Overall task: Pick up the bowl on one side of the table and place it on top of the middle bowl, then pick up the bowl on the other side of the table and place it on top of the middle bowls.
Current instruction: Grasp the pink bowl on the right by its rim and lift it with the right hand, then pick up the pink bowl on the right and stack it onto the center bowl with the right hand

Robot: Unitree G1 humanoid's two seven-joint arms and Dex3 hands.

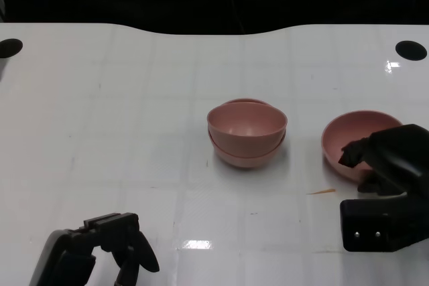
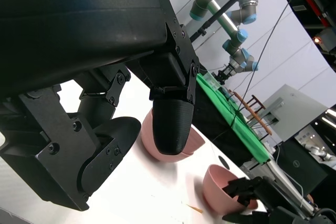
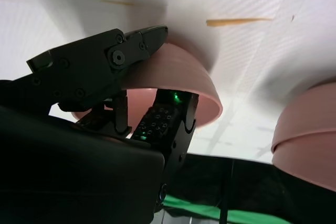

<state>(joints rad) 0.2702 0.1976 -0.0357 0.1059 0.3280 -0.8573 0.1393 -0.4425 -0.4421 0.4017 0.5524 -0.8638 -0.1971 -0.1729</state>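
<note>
Two pink bowls (image 1: 247, 132) stand stacked at the table's middle; the left wrist view shows the stacked bowls (image 2: 195, 142) past the fingers, and the right wrist view shows the stacked bowls (image 3: 310, 135) at its edge. A third pink bowl (image 1: 352, 137) (image 3: 178, 77) (image 2: 216, 187) stands to the right of the stack. My right hand (image 1: 385, 165) (image 3: 105, 108) (image 2: 247, 190) pinches its near rim, one finger on the outer wall and another inside. My left hand (image 1: 114, 246) (image 2: 131, 103) hangs over the table's front left with its fingers apart and nothing in them.
A thin orange sliver (image 1: 322, 191) (image 3: 239, 22) lies on the white table (image 1: 134, 138) in front of the right bowl. Black round holes (image 1: 411, 50) mark the far corners. Beyond the table stand a green-covered bench (image 2: 226, 108) and another robot arm (image 2: 226, 3).
</note>
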